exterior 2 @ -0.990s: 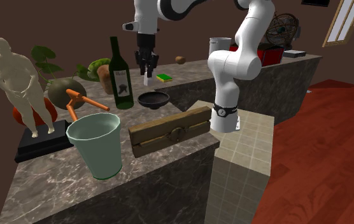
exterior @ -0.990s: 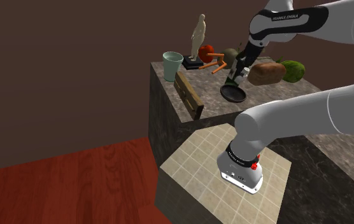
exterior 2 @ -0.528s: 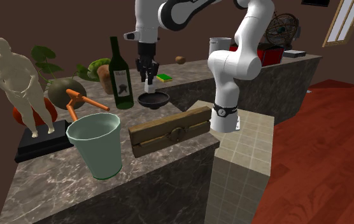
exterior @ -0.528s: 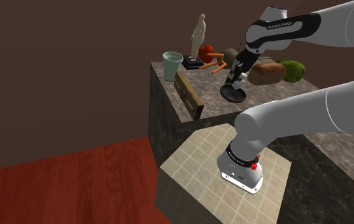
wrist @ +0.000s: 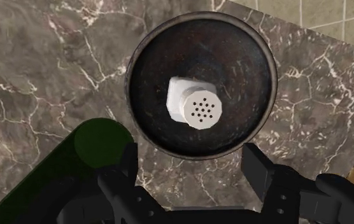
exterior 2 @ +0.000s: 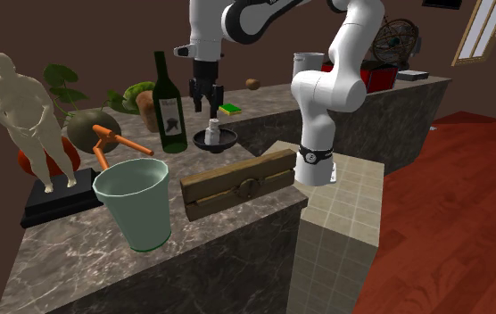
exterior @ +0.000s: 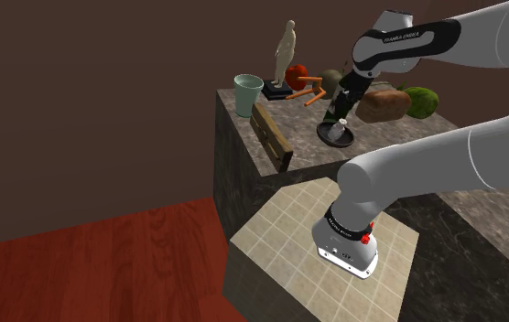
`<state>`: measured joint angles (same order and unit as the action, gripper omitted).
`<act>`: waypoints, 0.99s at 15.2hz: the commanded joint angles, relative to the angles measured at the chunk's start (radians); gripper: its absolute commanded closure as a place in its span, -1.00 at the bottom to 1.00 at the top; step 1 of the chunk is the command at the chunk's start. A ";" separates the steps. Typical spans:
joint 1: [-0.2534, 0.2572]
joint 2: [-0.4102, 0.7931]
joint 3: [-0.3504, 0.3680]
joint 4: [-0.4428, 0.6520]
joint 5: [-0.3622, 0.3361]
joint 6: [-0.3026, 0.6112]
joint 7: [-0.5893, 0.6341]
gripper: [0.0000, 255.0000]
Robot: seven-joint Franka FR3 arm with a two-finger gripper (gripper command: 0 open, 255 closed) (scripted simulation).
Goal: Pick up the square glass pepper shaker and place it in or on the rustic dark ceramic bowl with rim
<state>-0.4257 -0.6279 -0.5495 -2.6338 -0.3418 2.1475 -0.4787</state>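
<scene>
The pepper shaker [wrist: 193, 108], pale with a round perforated cap, stands upright in the middle of the dark rimmed bowl [wrist: 233, 63] on the marble counter. My gripper [wrist: 191, 162] hangs just above it, open, its two fingers apart and touching nothing. In the second exterior view the shaker [exterior 2: 211, 132] rises out of the bowl [exterior 2: 227, 140] directly under the gripper [exterior 2: 207, 100]. From the shoulder view the shaker [exterior: 339, 129] is a small pale spot in the bowl [exterior: 338, 140] below the gripper [exterior: 342, 112].
A tall green wine bottle [exterior 2: 170, 107] stands close beside the bowl, near one finger [wrist: 99, 143]. Also on the counter are a green cup [exterior 2: 135, 205], a wooden block [exterior 2: 237, 183], a figurine [exterior 2: 23, 107], an orange tool [exterior 2: 112, 141] and a bread loaf [exterior: 383, 105].
The gripper came down over the bowl with the shaker, then opened and let go. The shaker now stands free in the bowl, and the fingers sit slightly higher.
</scene>
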 commanded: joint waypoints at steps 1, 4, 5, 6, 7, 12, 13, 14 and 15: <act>0.000 0.000 0.000 0.000 0.000 0.000 0.000 -1.00; 0.000 0.000 0.000 0.000 0.000 0.000 0.000 -1.00; -0.001 -0.019 0.012 0.021 0.005 -0.040 0.000 -1.00; -0.002 -0.036 0.024 0.043 0.011 -0.079 0.000 -1.00; -0.002 -0.051 0.036 0.067 0.017 -0.118 0.000 -1.00; -0.002 -0.061 0.045 0.086 0.021 -0.147 0.000 -1.00; -0.002 -0.061 0.045 0.086 0.021 -0.147 0.000 -1.00; -0.002 -0.061 0.045 0.086 0.021 -0.147 0.000 -1.00; -0.002 -0.061 0.045 0.086 0.021 -0.147 0.000 -1.00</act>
<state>-0.4281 -0.6888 -0.5048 -2.5480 -0.3204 2.0007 -0.4791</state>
